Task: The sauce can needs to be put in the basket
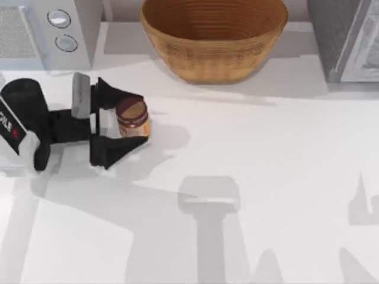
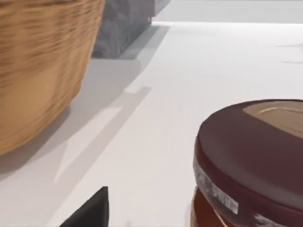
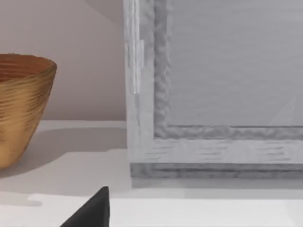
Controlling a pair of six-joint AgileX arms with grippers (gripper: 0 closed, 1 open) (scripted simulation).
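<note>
The sauce can (image 1: 132, 118) stands upright on the white table at the left, with a dark red-brown lid and an orange label. My left gripper (image 1: 142, 120) is open, lying level with one black finger on each side of the can. In the left wrist view the can's lid (image 2: 251, 151) is very near, and one fingertip (image 2: 90, 213) stands apart from it. The basket (image 1: 213, 35), a big tan wicker bowl, sits at the back centre, beyond and to the right of the can. My right gripper (image 3: 151, 222) is parked and open, facing a grey cabinet.
A white microwave (image 1: 41, 29) with two dials stands at the back left, close behind my left arm. A grey cabinet (image 1: 349, 38) fills the back right corner. White table (image 1: 266, 177) stretches across the middle and front.
</note>
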